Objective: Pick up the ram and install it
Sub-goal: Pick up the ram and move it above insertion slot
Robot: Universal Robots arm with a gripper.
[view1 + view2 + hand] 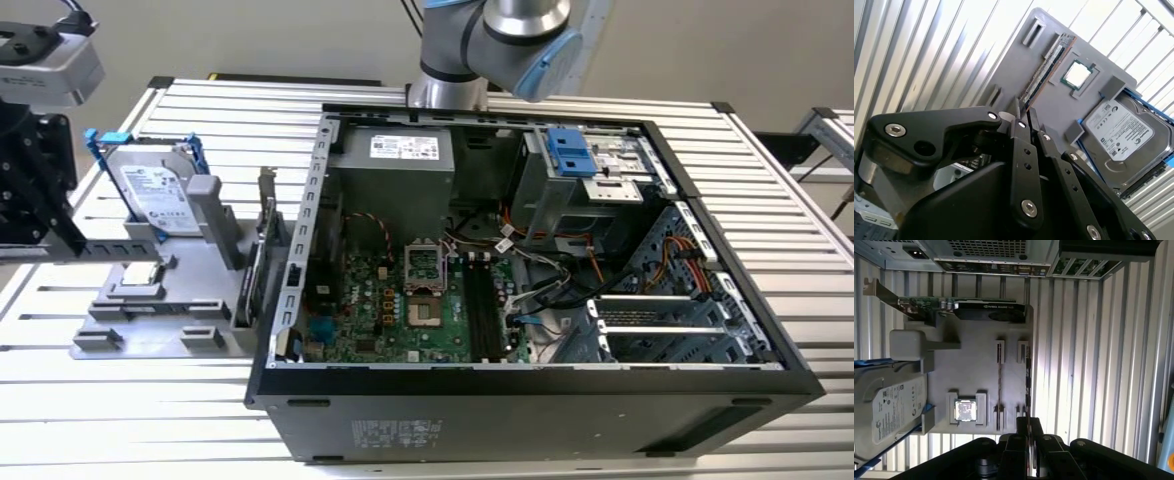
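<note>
Claw (pixel 1025 114) at ram (pixel 1046 70) end, ram edge-up held in air clear of grey holder (pixel 1014 55) near rim

The table (pixel 160 430) is ribbed bare metal, smooth and bright with glare. The fixture plate (pixel 140 320) on it is matt grey plastic. At the plate's corner, the hard drive (pixel 1119 130) has a dull silver metal lid, a white paper label and a blue plastic carrier (pixel 95 165). The processor (pixel 1076 74) has a shiny metal cap. The ram (pixel 1046 67) carries matt black chips. The computer case (pixel 534 410) is matt black sheet metal outside, bare grey inside. The gripper (pixel 1025 111) is satin black with bright screw heads
</note>
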